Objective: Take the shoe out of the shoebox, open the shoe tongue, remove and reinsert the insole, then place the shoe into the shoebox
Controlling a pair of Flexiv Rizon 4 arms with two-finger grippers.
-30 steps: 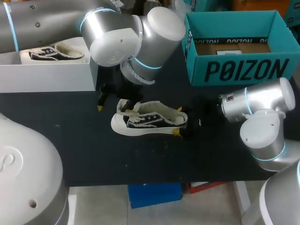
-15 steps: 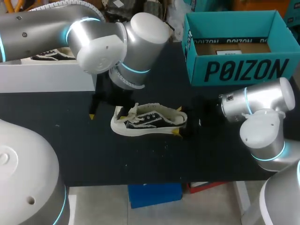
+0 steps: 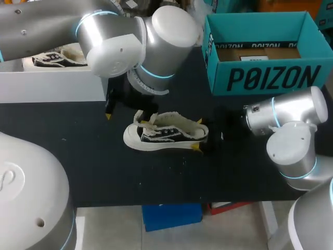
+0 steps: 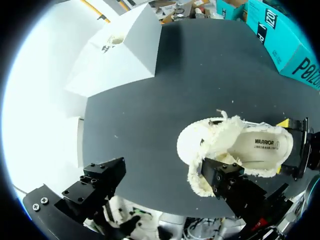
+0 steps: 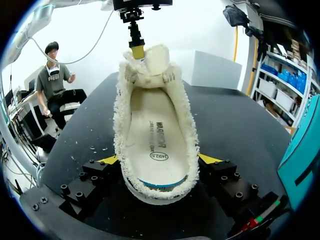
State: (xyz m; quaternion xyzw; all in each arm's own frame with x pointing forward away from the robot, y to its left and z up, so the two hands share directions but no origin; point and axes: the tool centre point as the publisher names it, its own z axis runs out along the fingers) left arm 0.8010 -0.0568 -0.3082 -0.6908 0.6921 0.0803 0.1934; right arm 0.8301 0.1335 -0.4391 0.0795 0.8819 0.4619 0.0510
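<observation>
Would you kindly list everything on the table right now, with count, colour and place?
table: 1, black
shoe: 1, cream with a black side, middle of the table
insole: 1, cream, inside the shoe
shoebox: 1, teal, open, back right
white box: 1, back left
second shoe: 1, black and cream, in the white box
left gripper: 1, open, at the shoe's toe end
right gripper: 1, shut on the shoe's heel

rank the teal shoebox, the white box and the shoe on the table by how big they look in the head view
1. teal shoebox
2. white box, less sure since the left arm hides part of it
3. shoe
</observation>
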